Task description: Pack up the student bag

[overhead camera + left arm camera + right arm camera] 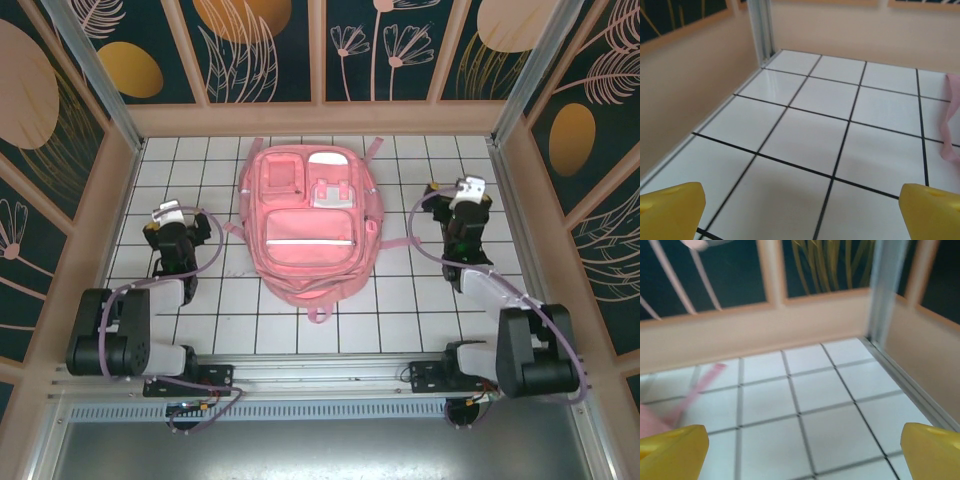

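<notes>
The student bag (305, 225), a large pink backpack with white and silver trim, lies flat in the middle of the white tiled table with its front pockets facing up. My left gripper (171, 212) sits to the bag's left, apart from it. In the left wrist view the gripper (807, 212) is open over bare tiles, its yellow fingertips (671, 209) wide apart, and a pink strap (950, 120) shows at the right edge. My right gripper (468, 190) sits to the bag's right and stands open (805, 450) over bare tiles. A pink strap (696, 386) lies at the left of that view.
Peach-coloured walls (315, 118) with dark floral panels enclose the table on three sides. Aluminium posts stand in the back corners (762, 30) (880, 290). A metal rail (320, 372) carrying both arm bases runs along the near edge.
</notes>
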